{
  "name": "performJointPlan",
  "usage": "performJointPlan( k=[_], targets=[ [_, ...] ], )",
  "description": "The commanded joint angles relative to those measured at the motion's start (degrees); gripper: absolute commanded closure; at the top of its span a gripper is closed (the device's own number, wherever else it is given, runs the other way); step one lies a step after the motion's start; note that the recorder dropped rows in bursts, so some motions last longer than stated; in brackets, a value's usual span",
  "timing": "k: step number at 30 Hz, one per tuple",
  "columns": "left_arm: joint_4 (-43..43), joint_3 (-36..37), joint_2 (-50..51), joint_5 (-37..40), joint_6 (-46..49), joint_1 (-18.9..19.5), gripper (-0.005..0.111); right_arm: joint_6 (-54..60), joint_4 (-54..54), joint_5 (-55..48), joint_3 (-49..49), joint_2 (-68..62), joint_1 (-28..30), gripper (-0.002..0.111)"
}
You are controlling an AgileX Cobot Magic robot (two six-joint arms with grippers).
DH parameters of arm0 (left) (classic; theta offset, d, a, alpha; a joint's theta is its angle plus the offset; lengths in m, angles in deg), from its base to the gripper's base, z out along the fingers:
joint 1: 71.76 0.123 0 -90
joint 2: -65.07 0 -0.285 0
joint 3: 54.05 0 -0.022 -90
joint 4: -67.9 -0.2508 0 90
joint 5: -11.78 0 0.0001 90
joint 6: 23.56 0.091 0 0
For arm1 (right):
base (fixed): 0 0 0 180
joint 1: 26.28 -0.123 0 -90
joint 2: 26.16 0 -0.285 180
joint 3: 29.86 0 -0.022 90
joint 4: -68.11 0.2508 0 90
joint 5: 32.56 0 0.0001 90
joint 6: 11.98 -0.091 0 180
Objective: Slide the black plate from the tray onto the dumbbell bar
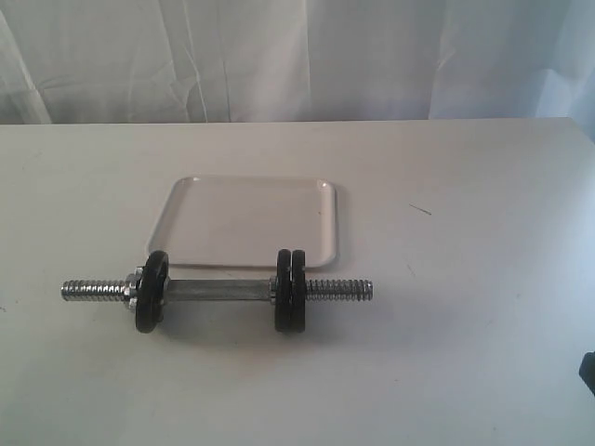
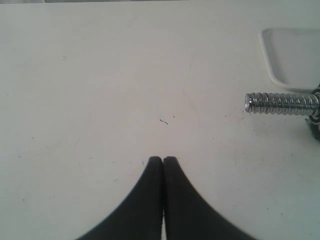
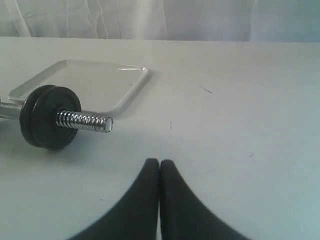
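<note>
The chrome dumbbell bar (image 1: 218,290) lies across the table just in front of the white tray (image 1: 251,220), which holds nothing. One black plate (image 1: 150,293) sits on the bar's left part beside a nut, and two black plates (image 1: 289,291) sit together on its right part. In the right wrist view the pair of plates (image 3: 50,117) shows with the threaded end (image 3: 85,121) sticking out. The left wrist view shows the other threaded end (image 2: 282,103). My left gripper (image 2: 163,159) and right gripper (image 3: 159,162) are both shut, with nothing held, away from the bar.
A white curtain (image 1: 279,56) hangs behind the table's far edge. A dark part (image 1: 588,372) shows at the right border of the exterior view. The white table (image 1: 483,279) spreads to both sides of the bar.
</note>
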Motion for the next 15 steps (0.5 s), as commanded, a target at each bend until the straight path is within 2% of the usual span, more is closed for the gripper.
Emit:
performJointPlan(
  k=[1,10,15],
  targets=[
    [0.51,0.29,-0.23,-0.21,-0.31,0.19,0.107,-0.33,-0.6,0.37,0.28,0.24,-0.06,0.108],
    [0.51,0.29,-0.23,-0.21,-0.31,0.19,0.107,0.19,-0.6,0.37,0.28,0.24,-0.06,0.108],
    [0.51,0.29,-0.23,-0.21,-0.31,0.19,0.107,5.69,-0.6,0.14,0.28,0.24,-0.06,0.108]
  ],
)
